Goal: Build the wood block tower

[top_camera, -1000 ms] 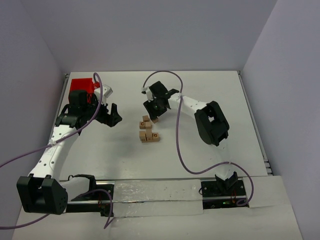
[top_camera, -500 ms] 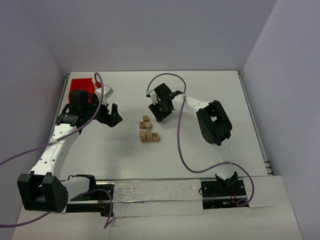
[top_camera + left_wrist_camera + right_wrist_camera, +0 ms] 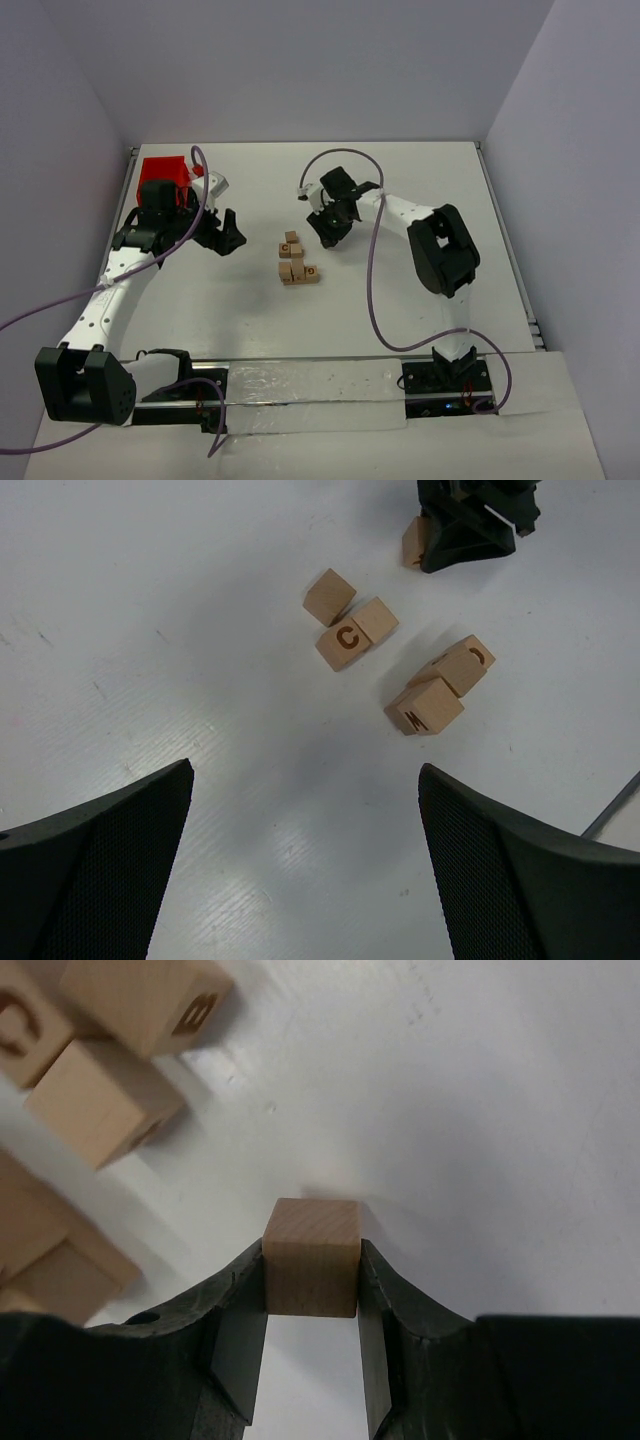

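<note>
While the right gripper (image 3: 329, 233) clamps one plain wooden cube (image 3: 311, 1258) between its fingers, the other cubes (image 3: 296, 262) lie clustered mid-table (image 3: 420, 180) just beside it. The left gripper (image 3: 305, 772) hangs with fingers wide apart, facing them.

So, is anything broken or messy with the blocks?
Nothing looks broken. The front wooden cubes stand in a tidy row on the table with cubes stacked on it, a partly built tower, and three loose ones lie close behind. The right gripper pinches one plain cube squarely.
</note>
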`<control>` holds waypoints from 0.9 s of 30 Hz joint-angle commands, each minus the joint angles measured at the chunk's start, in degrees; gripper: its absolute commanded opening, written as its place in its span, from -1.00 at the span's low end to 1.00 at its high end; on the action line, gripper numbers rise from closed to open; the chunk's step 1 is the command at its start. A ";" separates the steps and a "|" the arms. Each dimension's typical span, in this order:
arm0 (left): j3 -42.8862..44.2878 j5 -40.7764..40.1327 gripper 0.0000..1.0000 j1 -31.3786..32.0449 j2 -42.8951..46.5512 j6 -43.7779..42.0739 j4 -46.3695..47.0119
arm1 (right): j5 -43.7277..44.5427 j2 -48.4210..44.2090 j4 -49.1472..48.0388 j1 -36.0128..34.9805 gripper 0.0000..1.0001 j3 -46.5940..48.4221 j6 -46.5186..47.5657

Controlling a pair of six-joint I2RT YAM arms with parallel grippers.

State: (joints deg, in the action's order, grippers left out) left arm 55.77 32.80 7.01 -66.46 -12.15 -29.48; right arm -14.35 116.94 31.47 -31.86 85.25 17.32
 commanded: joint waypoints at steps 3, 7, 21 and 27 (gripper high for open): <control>2.68 10.30 0.98 -0.41 0.73 -6.30 -2.91 | -13.30 -9.91 8.51 4.90 -0.61 0.73 16.12; 4.13 13.15 0.99 -0.41 -1.30 -8.73 -6.61 | -18.57 -11.56 16.14 5.44 -0.61 3.63 24.43; 5.38 13.09 0.99 -0.33 -3.58 -8.86 -7.51 | -19.88 -15.24 17.99 0.22 -0.58 -0.05 31.46; 5.93 12.99 0.99 -0.33 -4.21 -9.38 -8.23 | -19.05 -14.81 17.04 -1.88 -0.56 -0.52 31.63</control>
State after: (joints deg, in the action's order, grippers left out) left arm 58.87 44.01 6.92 -70.48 -20.23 -37.17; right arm -33.04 104.71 49.12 -32.40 84.80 47.79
